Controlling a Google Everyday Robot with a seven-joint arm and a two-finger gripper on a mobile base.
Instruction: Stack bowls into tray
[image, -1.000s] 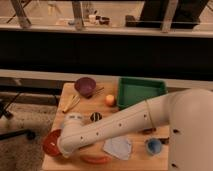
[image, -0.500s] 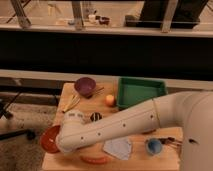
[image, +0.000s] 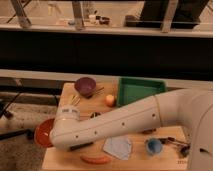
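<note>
Green plastic tray (image: 139, 89) on matt wooden table (image: 87, 105).

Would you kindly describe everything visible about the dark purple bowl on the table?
The dark purple bowl is round, looks like plastic, and sits upright with its opening up at the far left part of the wooden table. It appears empty. A thin stick-like item lies close beside it; contact is unclear. It stands left of the green tray. The gripper is hidden behind the arm's wrist, near the table's left edge, well away from it.
</note>
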